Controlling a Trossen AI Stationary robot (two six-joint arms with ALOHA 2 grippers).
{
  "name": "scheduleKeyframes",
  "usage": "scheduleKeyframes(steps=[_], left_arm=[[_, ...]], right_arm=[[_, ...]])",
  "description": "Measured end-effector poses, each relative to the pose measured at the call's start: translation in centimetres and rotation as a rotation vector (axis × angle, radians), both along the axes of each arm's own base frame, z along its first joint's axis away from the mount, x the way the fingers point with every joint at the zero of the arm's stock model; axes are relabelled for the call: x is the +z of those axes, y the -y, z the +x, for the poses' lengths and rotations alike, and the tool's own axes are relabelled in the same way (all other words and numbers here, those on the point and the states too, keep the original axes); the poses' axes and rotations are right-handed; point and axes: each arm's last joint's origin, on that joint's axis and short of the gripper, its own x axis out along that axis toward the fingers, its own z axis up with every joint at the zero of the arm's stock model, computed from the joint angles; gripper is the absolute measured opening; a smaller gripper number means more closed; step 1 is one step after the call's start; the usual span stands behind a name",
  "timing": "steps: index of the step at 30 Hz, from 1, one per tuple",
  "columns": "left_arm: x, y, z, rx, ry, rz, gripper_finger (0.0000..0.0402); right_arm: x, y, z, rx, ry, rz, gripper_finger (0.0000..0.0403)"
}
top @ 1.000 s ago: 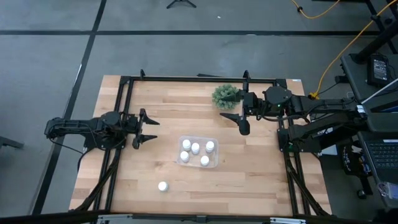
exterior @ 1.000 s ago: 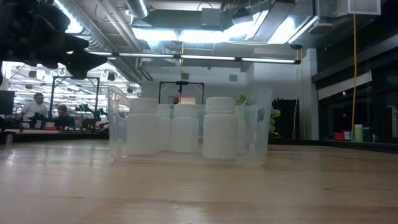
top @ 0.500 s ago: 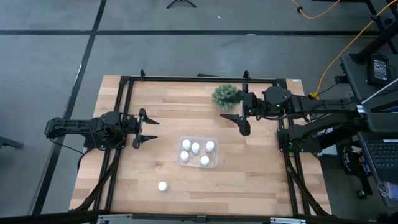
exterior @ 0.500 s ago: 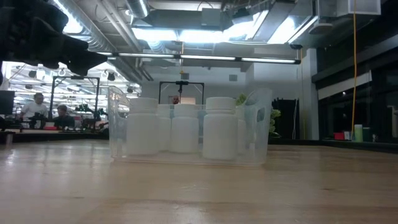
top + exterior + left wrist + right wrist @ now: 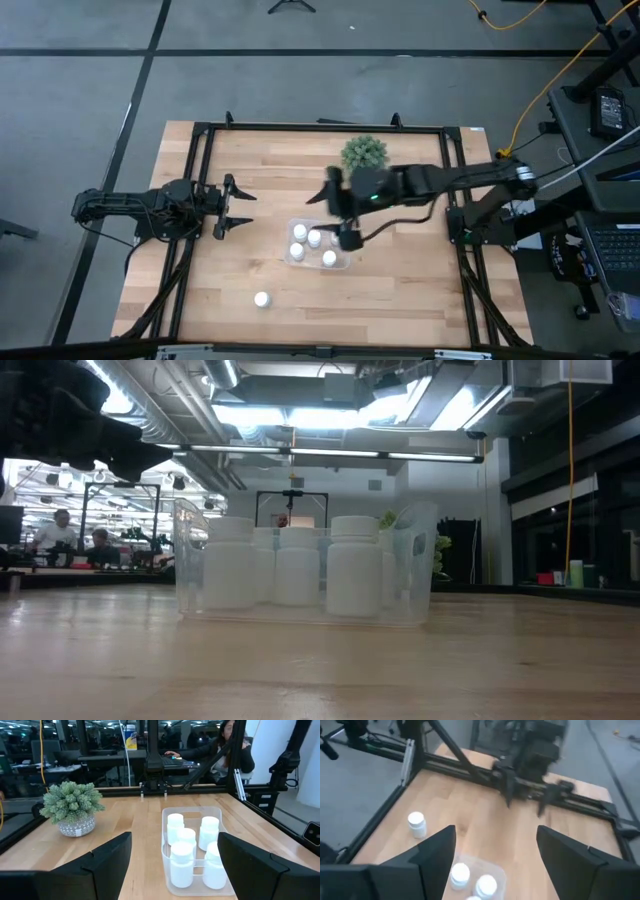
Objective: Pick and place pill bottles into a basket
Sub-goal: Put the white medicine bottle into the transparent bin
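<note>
The clear basket (image 5: 343, 264) sits mid-table with several white pill bottles (image 5: 299, 232) standing in it; they also show in the low view (image 5: 230, 563) and the left wrist view (image 5: 181, 865). One loose bottle (image 5: 261, 299) stands on the wood nearer the front edge, and shows in the right wrist view (image 5: 416, 822). My right gripper (image 5: 340, 213) is open above the basket's right part, with one finger over its far right corner. My left gripper (image 5: 245, 209) is open and empty to the left of the basket.
A green spiky plant (image 5: 364, 153) in a small pot stands at the far side behind the basket. A black metal frame (image 5: 200, 140) runs round the table. People sit in the room beyond the table (image 5: 227, 745).
My right gripper has swung from beside the plant toward the table's left and near edges, and now hangs over the basket, still open. The bottles and the basket have not moved.
</note>
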Motion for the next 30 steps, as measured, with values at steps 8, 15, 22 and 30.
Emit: scheduleKeyframes(steps=[8, 15, 22, 30], left_arm=[[0.0, 0.0, 0.0, 0.0, 0.0, 0.0, 0.029], [0.0, 0.0, 0.0, 0.0, 0.0, 0.0, 0.029], [0.0, 0.0, 0.0, 0.0, 0.0, 0.0, 0.029], [0.0, 0.0, 0.0, 0.0, 0.0, 0.0, 0.029]], right_arm=[[2.1, -3.9, 5.0, 0.165, -0.015, -0.081, 0.0279], [1.4, -7.1, 7.2, 0.3, -0.016, -0.167, 0.0279], [-1.0, -9.4, 9.3, 0.326, -0.028, -0.15, 0.0279], [-5.9, -12.2, 11.8, 0.364, -0.077, -0.085, 0.0279]])
